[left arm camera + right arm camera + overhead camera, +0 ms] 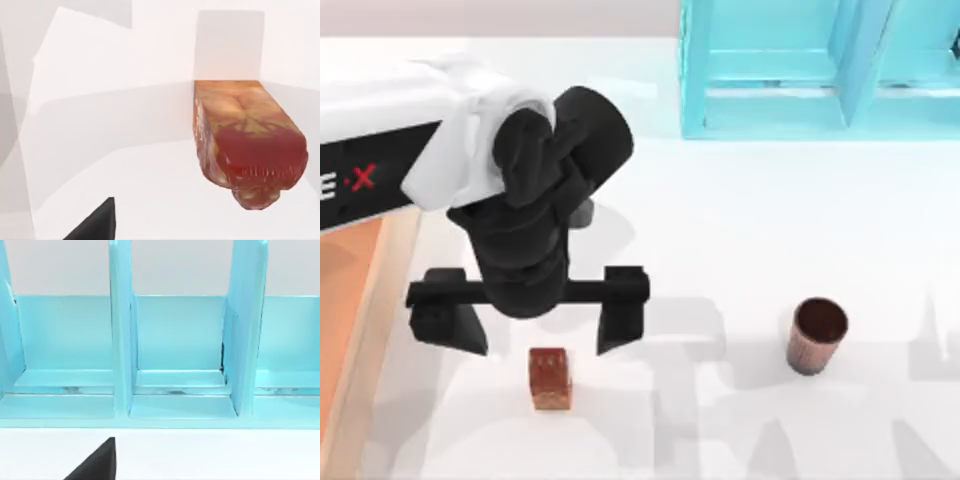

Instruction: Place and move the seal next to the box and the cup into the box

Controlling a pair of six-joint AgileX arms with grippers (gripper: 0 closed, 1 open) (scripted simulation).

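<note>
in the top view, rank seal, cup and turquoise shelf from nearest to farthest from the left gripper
1. Seal: on the table just below the open left gripper.
2. Cup: upright, off to the right.
3. Turquoise shelf: at the table's far right corner, farthest.

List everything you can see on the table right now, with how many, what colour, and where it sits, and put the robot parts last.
seal: one, reddish-brown with mottled orange-gold sides, lying on the white table near the front, left of centre, just in front of the left gripper's open fingers.
cup: one, dark reddish-brown, upright on the table right of centre, apart from the seal.
box: one, pale wooden wall and orange-brown floor, at the table's left edge.
shelf unit: one, turquoise, with upright dividers, at the back right.
table: one, white.
left gripper: one, black, open, hovering above the seal.
right gripper: one dark finger showing, facing the shelf unit.
</note>
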